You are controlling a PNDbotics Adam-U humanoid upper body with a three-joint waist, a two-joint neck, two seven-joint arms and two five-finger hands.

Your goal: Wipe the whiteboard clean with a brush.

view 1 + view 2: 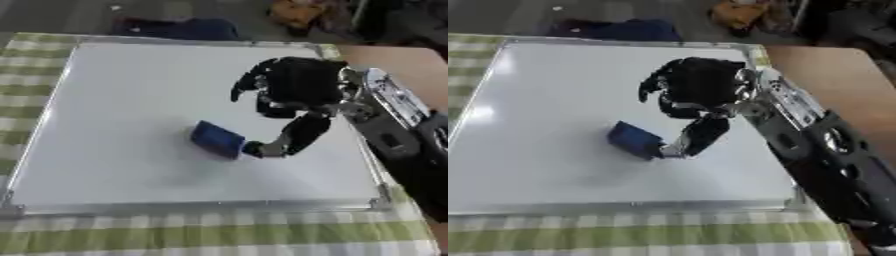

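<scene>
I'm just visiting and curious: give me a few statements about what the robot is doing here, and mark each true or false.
1. The blue brush lies on the whiteboard. True.
2. The right hand is over the board beside the brush. True.
3. The board is covered in red writing. False: no writing shows on it.
4. The board sits on a bare metal bench. False: a green checked cloth lies under it.
5. The left hand holds the brush. False: no left hand is in view.

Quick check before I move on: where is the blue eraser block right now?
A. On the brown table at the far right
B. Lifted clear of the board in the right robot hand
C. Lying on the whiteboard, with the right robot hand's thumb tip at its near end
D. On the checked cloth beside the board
C. The blue eraser block lies on the whiteboard, with the thumb tip of the right robot hand at its end and the other fingers curled above it.
</scene>
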